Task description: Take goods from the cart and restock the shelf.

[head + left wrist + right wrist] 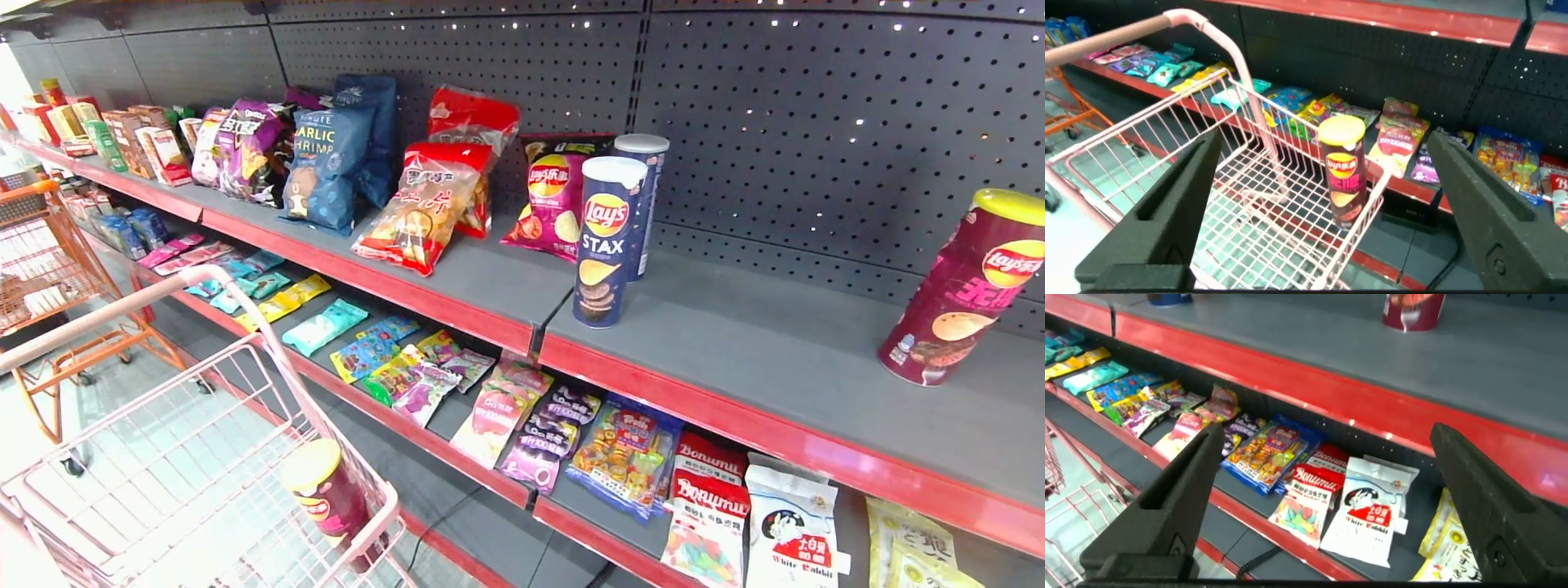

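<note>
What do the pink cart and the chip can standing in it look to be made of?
The cart: thin wire grid with a tubular handle, likely metal under a smooth pink coating. The can: straight-walled tube with a glossy printed maroon surface, probably wrapped cardboard. Its yellow lid looks like matte plastic.

Cart [122,309] is pink coated wire, kinda glossy. Shelf boards [735,343] look matt grey. Snack bags [416,208] are shiny plastic.

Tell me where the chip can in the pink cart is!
In the head view, the maroon chip can stands upright at the lower left, inside the pink cart, in the corner nearest the shelf.
</note>
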You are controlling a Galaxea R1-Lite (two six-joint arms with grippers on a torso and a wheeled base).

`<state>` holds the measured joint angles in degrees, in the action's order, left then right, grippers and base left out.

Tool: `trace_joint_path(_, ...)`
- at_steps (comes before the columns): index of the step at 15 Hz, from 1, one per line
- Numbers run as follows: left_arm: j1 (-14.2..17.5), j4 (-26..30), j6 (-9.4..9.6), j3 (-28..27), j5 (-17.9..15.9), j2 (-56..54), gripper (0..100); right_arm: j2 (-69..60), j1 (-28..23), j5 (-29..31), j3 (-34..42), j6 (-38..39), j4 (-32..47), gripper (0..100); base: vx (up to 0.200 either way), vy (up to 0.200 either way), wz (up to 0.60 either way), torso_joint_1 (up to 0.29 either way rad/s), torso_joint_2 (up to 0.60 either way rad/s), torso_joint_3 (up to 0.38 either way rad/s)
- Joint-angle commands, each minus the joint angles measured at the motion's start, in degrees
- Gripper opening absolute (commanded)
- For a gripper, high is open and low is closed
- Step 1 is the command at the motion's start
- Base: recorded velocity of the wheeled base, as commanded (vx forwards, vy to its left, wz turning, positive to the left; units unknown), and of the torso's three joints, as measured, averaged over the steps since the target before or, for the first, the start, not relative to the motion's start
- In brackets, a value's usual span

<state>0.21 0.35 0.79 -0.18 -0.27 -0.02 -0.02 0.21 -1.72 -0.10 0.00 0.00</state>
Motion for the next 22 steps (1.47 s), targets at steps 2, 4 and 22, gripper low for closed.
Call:
trace_joint_path(2, 0.1, 0.0, 0.00, 0.0, 0.0, 0.0, 100, 0.0, 0.0, 0.0, 0.0, 0.0, 0.0, 100, 0.000, 0.000, 0.00, -0.158, 0.37, 0.227)
trace_joint_path(4, 0.1, 0.0, 0.00, 0.0, 0.0, 0.0, 100, 0.0, 0.0, 0.0, 0.0, 0.0, 0.0, 100, 0.000, 0.000, 0.00, -0.154, 0.40, 0.232)
trace_joint_path(22, 0.6, -37.1, -7.56, -16.8, -0.7, 82.1, 100, 0.0, 0.0, 0.0, 0.0, 0.0, 0.0, 100, 0.000, 0.000, 0.00, -0.077, 0.20, 0.126)
